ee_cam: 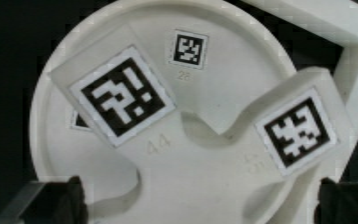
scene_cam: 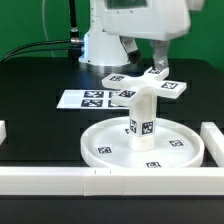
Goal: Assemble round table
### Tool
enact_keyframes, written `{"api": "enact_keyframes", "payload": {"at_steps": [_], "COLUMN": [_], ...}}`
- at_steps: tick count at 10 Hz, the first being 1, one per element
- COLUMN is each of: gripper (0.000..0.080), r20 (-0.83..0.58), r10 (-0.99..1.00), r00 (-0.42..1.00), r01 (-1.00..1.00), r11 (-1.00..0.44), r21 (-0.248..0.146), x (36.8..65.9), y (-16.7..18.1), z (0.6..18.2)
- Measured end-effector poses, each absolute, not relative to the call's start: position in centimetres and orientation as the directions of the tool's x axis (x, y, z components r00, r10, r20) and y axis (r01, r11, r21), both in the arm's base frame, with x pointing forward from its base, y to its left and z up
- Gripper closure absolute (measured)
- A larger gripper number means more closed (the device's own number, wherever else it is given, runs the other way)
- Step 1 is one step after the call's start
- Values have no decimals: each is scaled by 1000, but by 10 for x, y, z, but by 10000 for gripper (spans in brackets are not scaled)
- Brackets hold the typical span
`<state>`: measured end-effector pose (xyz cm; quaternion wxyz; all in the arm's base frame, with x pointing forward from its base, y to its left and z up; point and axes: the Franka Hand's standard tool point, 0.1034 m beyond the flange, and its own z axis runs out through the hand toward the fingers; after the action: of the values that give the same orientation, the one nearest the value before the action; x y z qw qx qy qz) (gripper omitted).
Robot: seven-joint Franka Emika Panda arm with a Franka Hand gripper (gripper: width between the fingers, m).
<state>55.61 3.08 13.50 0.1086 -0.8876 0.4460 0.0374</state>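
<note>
Left to right, you have the large white rimmed plastic disc (scene_cam: 140, 145) at lower centre against the border blocks (scene_cam: 215, 140), its short white cylinder leg (scene_cam: 141, 115) standing upright in the hub. The white cross-shaped foot (scene_cam: 146, 88) appears to rest on the leg, probably unscrewed. Your gripper (scene_cam: 157, 66) hovers above, fingers apart, holding nothing.

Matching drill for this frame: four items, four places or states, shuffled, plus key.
Items:
1. disc
2. leg
3. foot
4. marker board

Places or states:
A. upright on the disc's middle
B. flat on the table, behind the disc
C. nearest the camera, against the white border blocks
D. on top of the leg, under the gripper

Pairs: 1-C, 2-A, 3-D, 4-B
</note>
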Motion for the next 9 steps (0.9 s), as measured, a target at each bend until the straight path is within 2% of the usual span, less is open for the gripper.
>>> {"api": "enact_keyframes", "payload": {"at_steps": [2, 6, 9], "gripper": [151, 151, 151], "r20": [-119, -65, 32], "r10": [-608, -390, 36], "r00": [785, 918, 999], "r01": [-619, -395, 42], "r11": [-761, -892, -980], "r21": [-196, -219, -197], "x": [556, 556, 561], "y": [31, 31, 30], "z": [134, 133, 135]}}
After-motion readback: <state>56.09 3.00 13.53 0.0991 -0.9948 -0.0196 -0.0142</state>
